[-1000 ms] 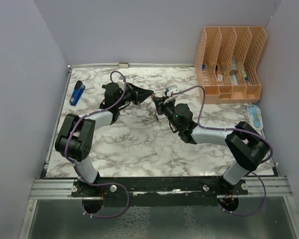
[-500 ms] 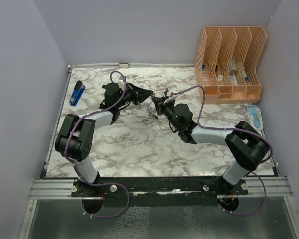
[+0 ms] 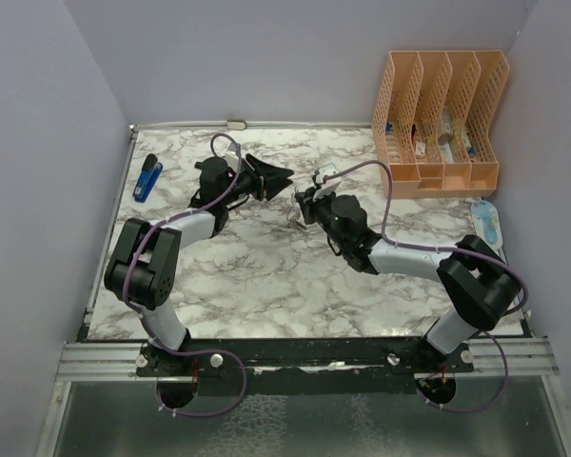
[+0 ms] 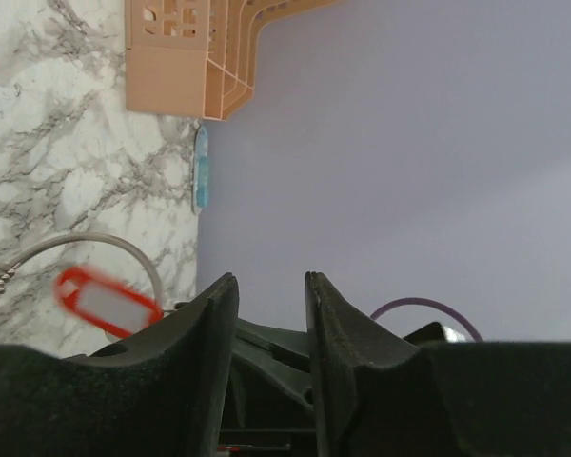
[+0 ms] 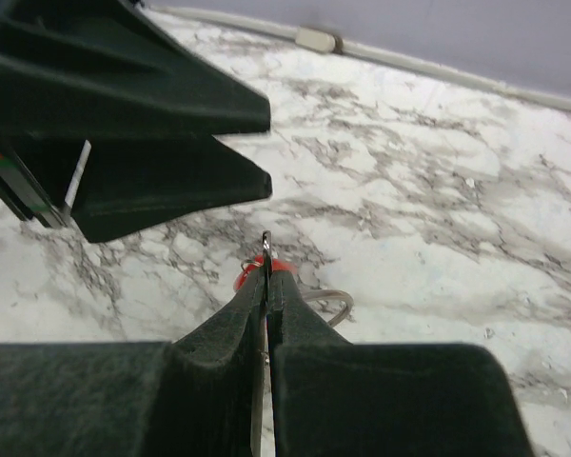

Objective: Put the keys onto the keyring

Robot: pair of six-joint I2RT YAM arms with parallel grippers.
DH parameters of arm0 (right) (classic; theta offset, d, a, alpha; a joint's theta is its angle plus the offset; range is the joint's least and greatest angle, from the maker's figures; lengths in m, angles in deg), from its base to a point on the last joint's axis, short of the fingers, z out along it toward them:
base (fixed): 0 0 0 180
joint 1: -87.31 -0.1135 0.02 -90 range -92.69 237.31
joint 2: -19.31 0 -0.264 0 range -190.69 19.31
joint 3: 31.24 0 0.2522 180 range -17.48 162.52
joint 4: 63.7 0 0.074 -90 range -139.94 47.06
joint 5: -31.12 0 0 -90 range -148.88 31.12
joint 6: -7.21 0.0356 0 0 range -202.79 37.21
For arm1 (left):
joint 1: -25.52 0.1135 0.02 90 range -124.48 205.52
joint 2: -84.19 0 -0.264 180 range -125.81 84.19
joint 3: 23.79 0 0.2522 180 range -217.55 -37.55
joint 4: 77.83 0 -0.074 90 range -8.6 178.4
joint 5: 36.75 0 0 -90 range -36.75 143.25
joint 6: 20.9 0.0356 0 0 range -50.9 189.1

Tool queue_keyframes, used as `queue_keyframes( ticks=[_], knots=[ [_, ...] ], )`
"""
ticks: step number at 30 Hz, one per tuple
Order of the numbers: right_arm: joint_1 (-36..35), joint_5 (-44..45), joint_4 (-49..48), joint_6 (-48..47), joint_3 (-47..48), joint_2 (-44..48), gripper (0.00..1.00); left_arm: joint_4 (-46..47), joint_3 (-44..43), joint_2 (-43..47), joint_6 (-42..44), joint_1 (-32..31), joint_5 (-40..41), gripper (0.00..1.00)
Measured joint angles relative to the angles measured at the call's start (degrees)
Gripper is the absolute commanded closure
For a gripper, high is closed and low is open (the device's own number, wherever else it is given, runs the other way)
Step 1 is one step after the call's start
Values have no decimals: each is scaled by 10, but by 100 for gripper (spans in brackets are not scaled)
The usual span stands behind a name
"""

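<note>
Two arms reach toward each other over the middle of the marble surface (image 3: 247, 276), a little toward the back wall. The left gripper (image 3: 286, 181) is partly open. Its two fingers (image 4: 205, 324) stand apart with a clear gap, and nothing is between them. The tips point toward the right gripper (image 3: 304, 203) and are near it, but I cannot see any contact.

The right gripper is closed. Its fingers (image 5: 300, 333) press together on a thin silver piece of metal (image 5: 265, 246) that sticks out a little past the tips. It is probably a key seen from its edge, though from this angle I cannot be sure it is not part of the ring.

The keyring (image 4: 86, 238) shows in the left wrist view as a thin silver wire arc, just to one side of the left fingers. A red tag (image 4: 108, 303) with a pale middle hangs inside this arc, blurred. In the right wrist view a bit of the red tag and of the ring shows just behind the closed tips, above the surface.

An orange file rack (image 3: 438, 114) stands at the back right corner, well apart from both grippers.
</note>
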Motion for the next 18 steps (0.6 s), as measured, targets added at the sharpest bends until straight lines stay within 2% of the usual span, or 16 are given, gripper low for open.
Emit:
queue_keyframes(
  ticks=[3,11,15,18],
  knots=[
    [6,-4,72,6,21,7,99,-5,-6,0,12,1,0,42],
    [62,-64,352,62,193,7,99,-38,-34,1,54,23,0,35],
    [107,-108,430,89,209,5,99,-58,-38,1,83,51,4,29],
    [135,-129,467,105,197,-6,99,-77,-38,2,119,71,16,28]
  ],
)
